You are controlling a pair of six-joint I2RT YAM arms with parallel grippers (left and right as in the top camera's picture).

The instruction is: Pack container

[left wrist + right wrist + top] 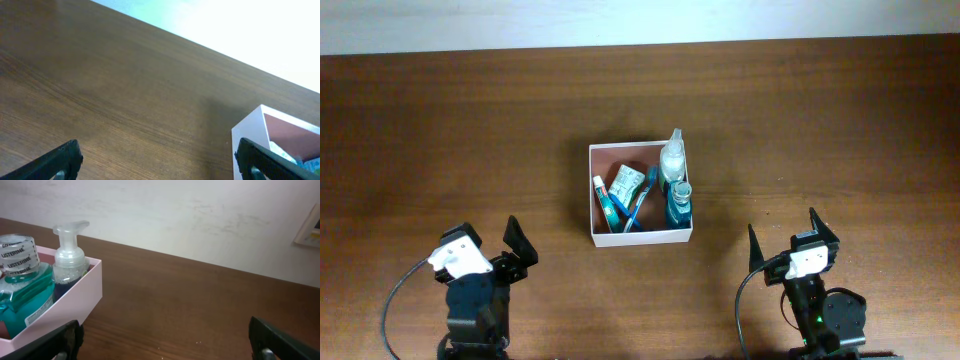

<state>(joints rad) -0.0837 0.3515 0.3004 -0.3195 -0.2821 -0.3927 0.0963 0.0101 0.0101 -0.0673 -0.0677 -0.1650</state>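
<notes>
- Overhead view is showing the container (642, 238) sitting mid-counter, ahead of both arms and between them. Its thin white walls are boxing in a reddish-brown floor, and the toiletries are covering much of that floor.
- Along its right wall a teal mouthwash bottle (679, 205) is standing nearer the arms, with a clear pump bottle (672, 160) just behind it.
- A blue toothbrush (638, 205) and a toothpaste tube (604, 208) are lying toward the left, beside a green-and-white packet (626, 182) (its print is too small to read).
- Left wrist view is catching only one white corner of the container (247, 140) at the lower right, the rest running out of frame. Glare is washing out everything beyond the counter's far edge.
- Right wrist view is showing the container (75, 297) wall hiding the lower parts of the mouthwash bottle (22, 287) and the pump bottle (67, 262). The cap band is reading LISTERINE.
- A pale framed object (312, 227) on the wall is being cut off by the right edge, and I cannot tell what it is.
- The brown wood-grain counter (840, 120) is lying bare between arms and container.
- The left end effector (487, 238) (160, 165) is gaping wide, gripping nothing, well apart from the container.
- The right end effector (790, 238) (165, 345) is likewise spreading wide and holding nothing, near the container's right front corner.
</notes>
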